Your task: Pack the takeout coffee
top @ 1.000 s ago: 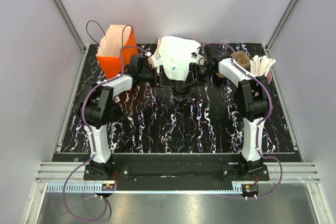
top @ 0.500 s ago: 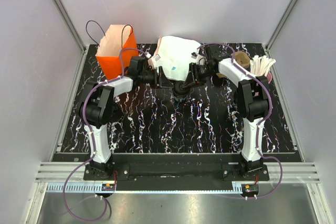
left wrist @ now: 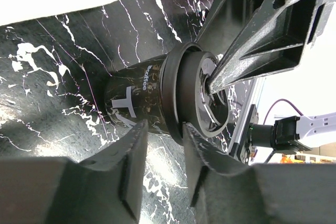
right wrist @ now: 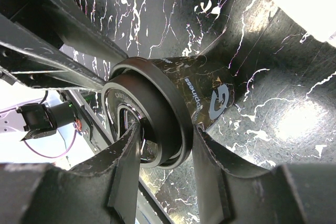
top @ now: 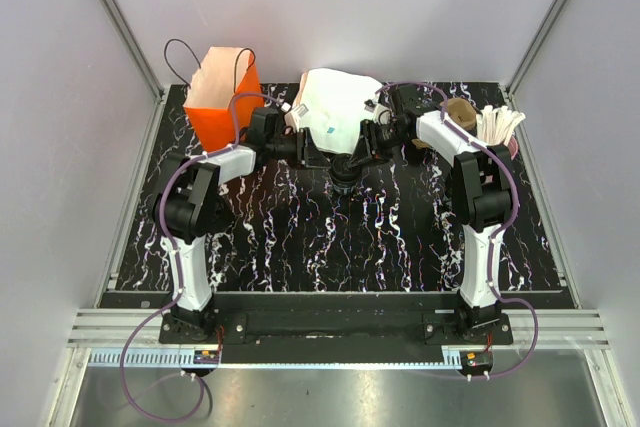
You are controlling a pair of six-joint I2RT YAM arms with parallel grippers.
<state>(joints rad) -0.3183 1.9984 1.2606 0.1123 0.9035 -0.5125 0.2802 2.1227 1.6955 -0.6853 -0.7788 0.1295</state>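
Observation:
The takeout coffee [top: 343, 179] is a black cup with pale print and a black lid, on the marbled table in front of the white bag. My right gripper [right wrist: 165, 132] is shut on its top: one finger sits in the lid's [right wrist: 139, 124] recess, the other presses the cup wall [right wrist: 210, 98] under the rim. My left gripper [left wrist: 163, 135] comes in from the opposite side and straddles the lid's rim [left wrist: 176, 98]. Its jaws are narrow, with table showing between them. Both grippers meet at the cup in the top view, leaving most of it in view.
An orange paper bag [top: 222, 97] stands open at the back left. A white bag [top: 338, 105] lies at the back middle. A brown cup [top: 460, 112] and a pink cup of white sticks [top: 500, 125] stand at the back right, behind the right arm.
My left gripper's jaws have narrowed around the lid's rim. The right gripper and the cup have stayed where they were.

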